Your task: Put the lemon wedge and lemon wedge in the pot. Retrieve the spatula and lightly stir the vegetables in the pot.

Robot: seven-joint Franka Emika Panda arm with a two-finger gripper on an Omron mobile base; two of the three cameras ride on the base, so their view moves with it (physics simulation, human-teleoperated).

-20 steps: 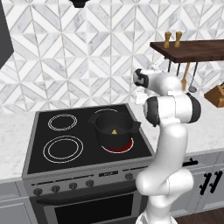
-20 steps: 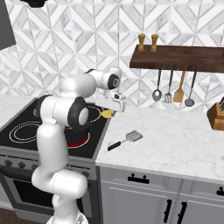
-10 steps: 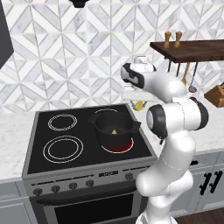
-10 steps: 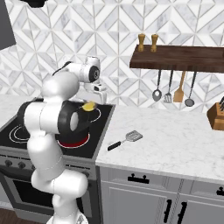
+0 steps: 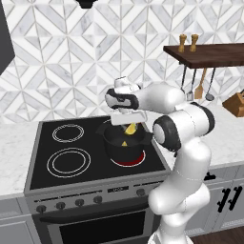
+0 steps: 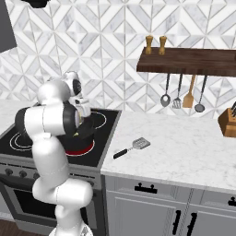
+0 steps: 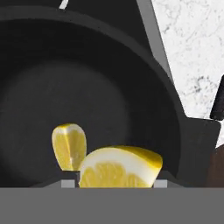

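The dark pot [image 5: 119,148] stands on the stove's front right burner, which glows red. One yellow lemon wedge [image 5: 124,143] lies inside it, also seen on the pot floor [image 7: 69,146] in the hand view. My gripper [image 5: 129,123] hangs just above the pot's rim, shut on a second lemon wedge [image 7: 120,168] that sits over the pot's inside [image 7: 87,105]. From the right my arm hides most of the pot [image 6: 91,131]. The spatula [image 6: 131,147] with a black handle lies flat on the marble counter, right of the stove.
The black stove top [image 5: 71,152] has two more white-ringed burners to the left. A wooden shelf [image 6: 189,60] with hanging utensils [image 6: 184,94] is on the wall at the right. A knife block [image 6: 228,122] stands at the counter's far right.
My arm has swung left from beside the stove's right edge and come down over the pot, carrying the lemon wedge with it. The wedge in the pot has stayed put.
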